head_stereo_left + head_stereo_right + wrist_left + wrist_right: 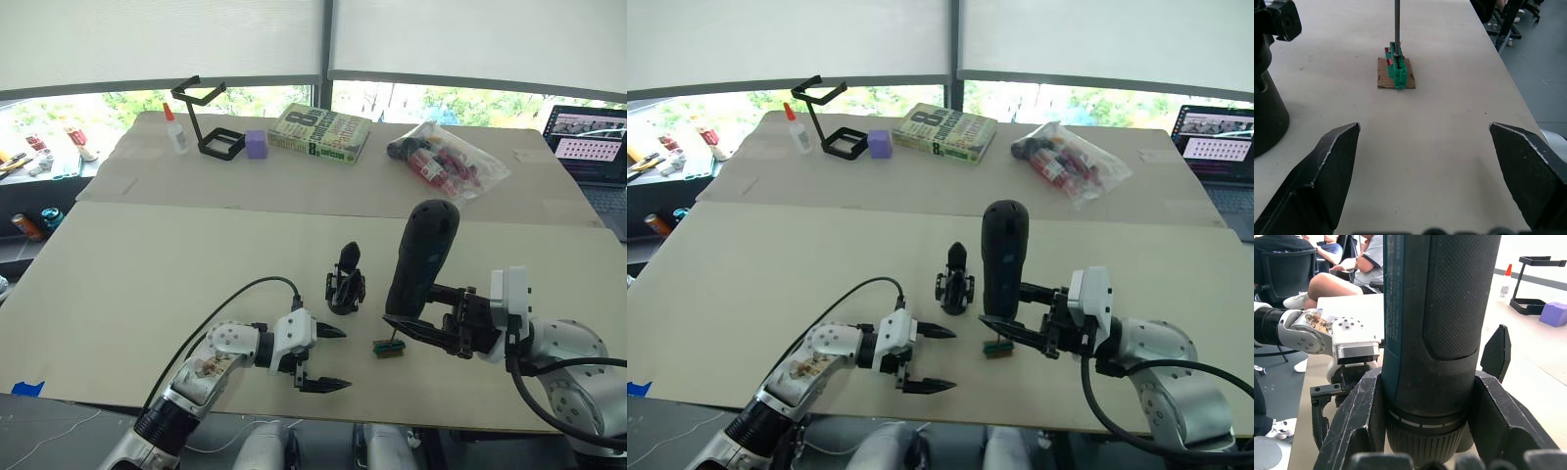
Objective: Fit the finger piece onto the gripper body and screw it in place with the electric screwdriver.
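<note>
The gripper body (346,286) stands mid-table with a black pointed finger rising from it; I cannot make out a separate finger piece. My right gripper (416,311) is shut on the electric screwdriver (423,257), which it holds upright and slightly tilted. The screwdriver's thin bit (1397,24) rests on a small green-and-brown block (389,347). In the right wrist view the fingers (1356,423) clamp both sides of the screwdriver barrel (1440,333). My left gripper (325,358) is open and holds nothing. It hovers near the front edge, just left of the block (1397,73) and in front of the gripper body (1266,103).
At the back stand a black wire-frame stand (209,122), a glue bottle (174,129), a purple block (257,144), a book (320,132) and a clear bag of items (446,157). A laptop (590,142) sits far right. Seated people (1347,264) are beyond the table's side.
</note>
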Tool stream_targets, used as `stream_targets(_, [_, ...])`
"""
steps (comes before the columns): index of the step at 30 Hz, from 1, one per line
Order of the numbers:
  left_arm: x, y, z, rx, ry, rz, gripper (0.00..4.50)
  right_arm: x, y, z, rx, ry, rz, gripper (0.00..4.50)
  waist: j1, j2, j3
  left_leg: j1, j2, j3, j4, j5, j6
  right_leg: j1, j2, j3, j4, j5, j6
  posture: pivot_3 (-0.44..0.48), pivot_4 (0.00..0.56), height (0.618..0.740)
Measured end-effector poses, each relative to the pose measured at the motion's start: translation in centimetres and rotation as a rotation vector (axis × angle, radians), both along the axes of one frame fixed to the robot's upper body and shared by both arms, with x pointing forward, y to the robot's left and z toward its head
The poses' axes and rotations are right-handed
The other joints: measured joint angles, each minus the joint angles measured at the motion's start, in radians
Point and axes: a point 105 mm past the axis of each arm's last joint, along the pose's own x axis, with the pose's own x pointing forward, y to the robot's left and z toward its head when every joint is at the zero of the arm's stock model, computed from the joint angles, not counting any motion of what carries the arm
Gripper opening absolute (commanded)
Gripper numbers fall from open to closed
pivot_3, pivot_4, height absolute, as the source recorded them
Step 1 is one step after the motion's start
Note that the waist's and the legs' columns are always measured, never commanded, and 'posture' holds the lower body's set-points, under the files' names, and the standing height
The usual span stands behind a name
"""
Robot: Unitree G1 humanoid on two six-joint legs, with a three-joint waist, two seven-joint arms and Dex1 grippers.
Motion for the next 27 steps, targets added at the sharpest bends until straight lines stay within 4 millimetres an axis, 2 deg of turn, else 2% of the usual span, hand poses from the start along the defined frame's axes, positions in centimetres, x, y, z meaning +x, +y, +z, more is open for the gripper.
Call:
stream_targets(14, [0.2,0.5,0.3,-0.017,0.0,0.015,4.46,0.1,-0.1,0.5,0.037,0.001,-0.01,1.93,-0.002,0.0,0.0,0.0,0.0,0.0,0.0,0.0,0.0,0.0,0.0,0.0,0.0,0.0,0.0,0.0,0.15,0.74])
stream_targets(22, [-0.3,1.1,1.4,-0.106,0.021,-0.005,4.46,-0.2,-0.2,2.4,0.078,-0.028,0.006,1.93,-0.003,0.0,0.0,0.0,0.0,0.0,0.0,0.0,0.0,-0.001,0.0,0.0,0.0,0.0,0.0,0.0,0.15,0.74])
stream_targets(27, [-0.6,2.5,2.7,-0.179,0.012,-0.004,4.46,0.2,-0.5,4.2,0.093,-0.07,-0.008,1.93,-0.005,0.0,0.0,0.0,0.0,0.0,0.0,0.0,0.0,-0.001,0.0,0.001,0.0,0.0,0.0,0.0,0.15,0.74])
